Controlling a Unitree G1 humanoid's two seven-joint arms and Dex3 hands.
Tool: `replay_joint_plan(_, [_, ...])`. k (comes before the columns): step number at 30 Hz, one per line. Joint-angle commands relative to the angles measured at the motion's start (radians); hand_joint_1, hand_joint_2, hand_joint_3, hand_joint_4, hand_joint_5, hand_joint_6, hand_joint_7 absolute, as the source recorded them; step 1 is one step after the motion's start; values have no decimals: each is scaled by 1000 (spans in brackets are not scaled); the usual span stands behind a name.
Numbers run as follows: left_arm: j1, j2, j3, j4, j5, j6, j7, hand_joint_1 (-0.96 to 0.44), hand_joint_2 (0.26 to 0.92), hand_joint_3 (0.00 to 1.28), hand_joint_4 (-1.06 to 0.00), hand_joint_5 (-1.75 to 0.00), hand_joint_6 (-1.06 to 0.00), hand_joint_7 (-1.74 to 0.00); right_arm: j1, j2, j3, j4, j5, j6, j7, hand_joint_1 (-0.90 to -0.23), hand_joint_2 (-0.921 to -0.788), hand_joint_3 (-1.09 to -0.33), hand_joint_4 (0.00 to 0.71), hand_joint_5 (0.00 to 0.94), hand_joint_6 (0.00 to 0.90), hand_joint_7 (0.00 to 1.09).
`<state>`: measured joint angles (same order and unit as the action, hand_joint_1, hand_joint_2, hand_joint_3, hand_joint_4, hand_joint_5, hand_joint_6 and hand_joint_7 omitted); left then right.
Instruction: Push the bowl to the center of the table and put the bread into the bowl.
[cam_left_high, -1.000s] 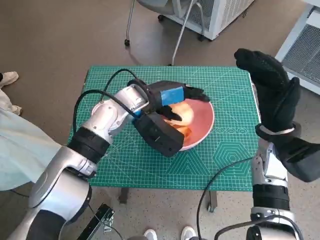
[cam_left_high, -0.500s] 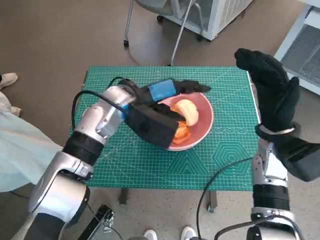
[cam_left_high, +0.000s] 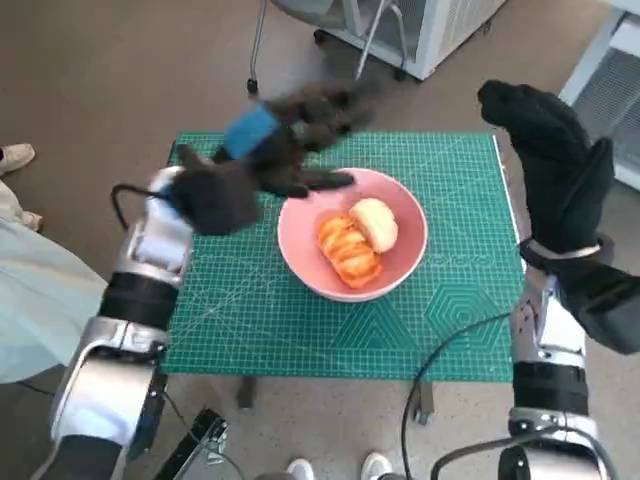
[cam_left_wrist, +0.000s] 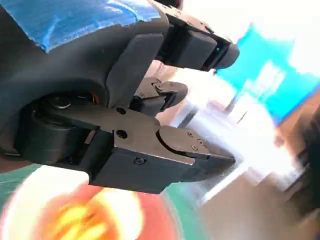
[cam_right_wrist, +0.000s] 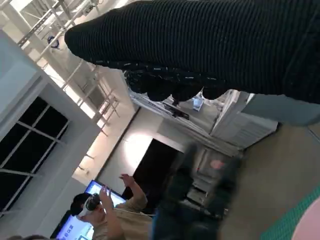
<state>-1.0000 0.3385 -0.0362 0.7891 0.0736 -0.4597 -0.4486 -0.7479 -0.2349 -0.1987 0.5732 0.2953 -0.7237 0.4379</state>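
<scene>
A pink bowl (cam_left_high: 400, 265) sits near the middle of the green mat, with a pale bread roll (cam_left_high: 374, 222) and an orange-glazed bread (cam_left_high: 346, 251) inside it. The bowl (cam_left_wrist: 150, 215) and its bread (cam_left_wrist: 80, 220) show as a blur in the left wrist view. My left hand (cam_left_high: 285, 140) is blurred, raised above the mat's far left part, behind the bowl, fingers spread, holding nothing. Its black fingers (cam_left_wrist: 165, 145) are empty in the left wrist view. My right hand (cam_left_high: 550, 165) is held upright above the table's right edge, fingers apart, empty; the glove (cam_right_wrist: 210, 50) spans the right wrist view.
The green cutting mat (cam_left_high: 250, 320) covers the small table. A chair's legs (cam_left_high: 300, 50) and a white cabinet (cam_left_high: 440, 30) stand beyond the far edge. A pale cloth and a shoe (cam_left_high: 15, 155) lie at the left. A person (cam_right_wrist: 105, 210) sits in the right wrist view.
My left hand has lifted out of the bowl and swung up and to the left, leaving the bread in the bowl. The right hand has barely moved.
</scene>
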Motion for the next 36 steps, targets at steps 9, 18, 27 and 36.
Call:
replay_joint_plan(9, [213,-168,196,-201,-291,-89,109,89,696,610,-322,-3,-440,-16,-52,5,1,46,-47,28,-62,-561,-921,-703,340,11,34,734])
replay_joint_plan(18, [268,-144,176,-212,-166,-148,209,116,607,893,-320,-1,-446,-17,-62,8,18,36,-76,44,-85,-565,-921,-691,343,11,50,741])
replay_joint_plan(27, [282,-107,159,-204,-70,-163,270,94,634,850,-347,-9,-449,-19,-70,4,21,36,-106,35,-102,-578,-921,-694,342,9,53,741])
replay_joint_plan(36, [294,-80,147,-204,3,-196,329,85,646,808,-379,-13,-452,-21,-70,16,20,42,-98,40,-100,-574,-921,-699,340,8,53,741])
